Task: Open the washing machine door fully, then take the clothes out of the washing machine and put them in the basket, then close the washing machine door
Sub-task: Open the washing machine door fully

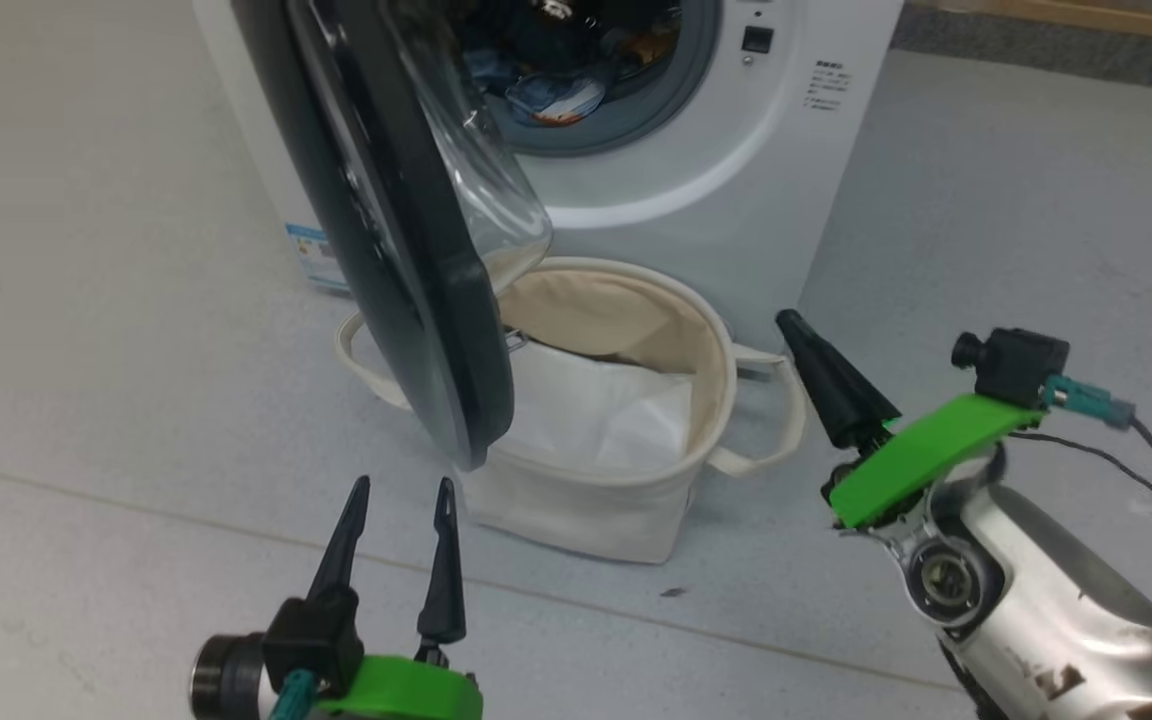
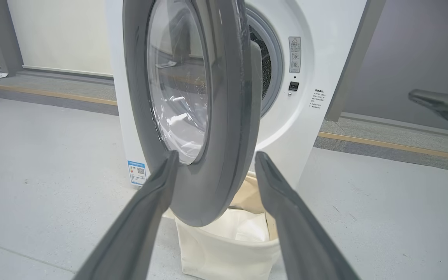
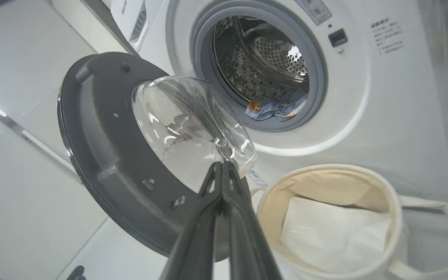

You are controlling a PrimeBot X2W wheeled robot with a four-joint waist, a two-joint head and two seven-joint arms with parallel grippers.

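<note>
Head view, upper left: the washing machine door stands partly open. Left gripper spread, right gripper pressed together; we judge the door needs swinging wider.

On the front of the white boxy front-loading washing machine, a grey rectangular warning sticker is seen beside the drum opening. A triangle sign stands at its top with round pictograms beneath, and none of it is legible. Just below, a block of small dark printed lines is noted, too fine to be read. Low on the front, a small blue-and-white label with a square code is picked out, but its words cannot be read. A short grey brand word is glimpsed on a white casing behind, and it cannot be read with certainty.
</note>
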